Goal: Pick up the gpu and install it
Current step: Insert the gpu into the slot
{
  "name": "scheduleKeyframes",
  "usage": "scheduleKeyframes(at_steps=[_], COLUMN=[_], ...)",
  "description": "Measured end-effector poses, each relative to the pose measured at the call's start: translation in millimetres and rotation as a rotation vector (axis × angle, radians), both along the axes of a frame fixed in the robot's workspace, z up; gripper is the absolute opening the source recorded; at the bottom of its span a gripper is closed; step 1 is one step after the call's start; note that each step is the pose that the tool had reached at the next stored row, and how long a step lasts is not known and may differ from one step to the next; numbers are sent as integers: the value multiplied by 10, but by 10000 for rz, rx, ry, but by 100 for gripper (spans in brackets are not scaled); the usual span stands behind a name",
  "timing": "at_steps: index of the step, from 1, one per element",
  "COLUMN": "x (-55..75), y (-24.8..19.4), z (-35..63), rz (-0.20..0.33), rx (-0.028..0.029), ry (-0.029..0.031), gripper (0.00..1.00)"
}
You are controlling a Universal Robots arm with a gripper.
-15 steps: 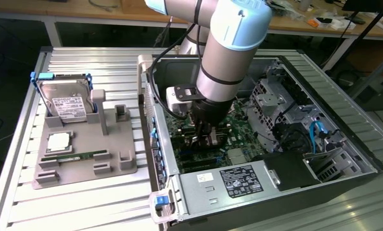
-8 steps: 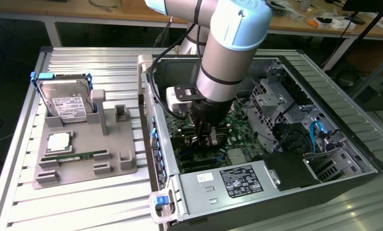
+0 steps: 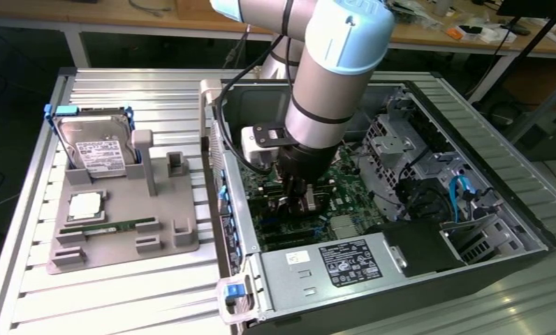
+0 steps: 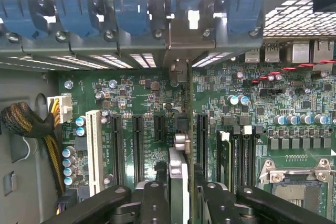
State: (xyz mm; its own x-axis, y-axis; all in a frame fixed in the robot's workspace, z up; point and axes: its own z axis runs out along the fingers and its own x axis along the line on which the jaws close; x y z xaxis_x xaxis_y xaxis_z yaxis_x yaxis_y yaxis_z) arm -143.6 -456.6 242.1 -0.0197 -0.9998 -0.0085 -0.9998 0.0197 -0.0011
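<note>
The gpu (image 4: 178, 182) sits edge-on between the gripper's fingers (image 4: 152, 203), seen in the wrist view as a thin card with a silver bracket end, running straight away from the claw toward the rear slot openings of the case. The gripper (image 4: 177, 205) is clamped on it, one finger on each face. Its long axis lines up with the black expansion slots (image 4: 137, 148) on the motherboard (image 4: 131, 98), and it hangs over the gap between the short black slot (image 4: 159, 128) and the next long slot (image 4: 201, 140); whether the edge connector is already touching a slot cannot be told. The bracket end points at the blue retention clips (image 4: 79, 17) along the case's rear wall. In the exterior view the gripper (image 3: 302, 199) is down inside the open computer case (image 3: 501, 230), over the middle of the board, well clear of the power supply (image 3: 344, 265) at the case's near corner. The grey fixture tray (image 3: 119, 230) on the worktop beside the case holds the hard drive (image 3: 96, 150) and RAM stick (image 3: 105, 227).
</note>
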Motion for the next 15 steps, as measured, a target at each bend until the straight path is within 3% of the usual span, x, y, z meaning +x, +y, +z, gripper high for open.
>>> scheduleKeyframes(at_steps=[7,8,15], x=[1,1,0], y=[0,0,0], z=[1,1,1], rz=[1,1,1], rx=[1,0,2], ry=[0,0,0], gripper=[33,28,28])
